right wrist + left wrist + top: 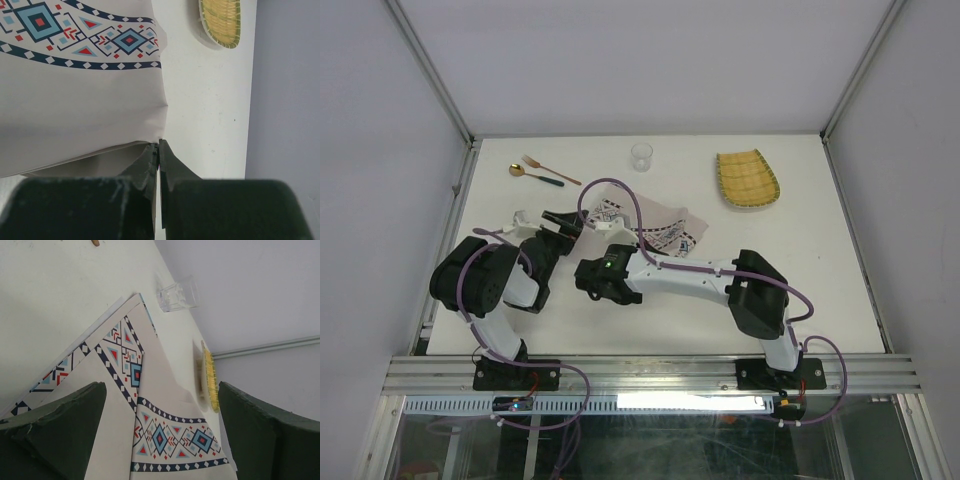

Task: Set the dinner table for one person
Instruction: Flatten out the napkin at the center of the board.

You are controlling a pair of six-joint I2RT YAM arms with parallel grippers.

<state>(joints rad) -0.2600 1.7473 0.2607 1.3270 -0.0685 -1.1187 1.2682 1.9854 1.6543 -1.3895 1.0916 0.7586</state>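
White walls enclose the cell, and between them the dinner table (pixel 840 250) is seen as a flat matte top stretching away from the arm bases. It is judged stiff, heavy and fixed, so no hold is to be taken on it; it merely bears what is laid out.

Near its middle the placemat (pixel 670 225) lies rumpled and partly folded over itself. It is judged soft, light and prone to drag and wrinkle, and best taken by a hem or corner. At such an edge the jaws of the right gripper (pixel 159 146) are pressed together, with the plain hem apparently pinched between the tips. The left gripper (pixel 161 386) is held over the patterned band, its jaws wide apart and nothing between them.

Along the far side are found a glass (pixel 641 156), probably fragile and slippery, a yellow plate (pixel 748 180), a fork (pixel 552 170) and a spoon (pixel 532 175).
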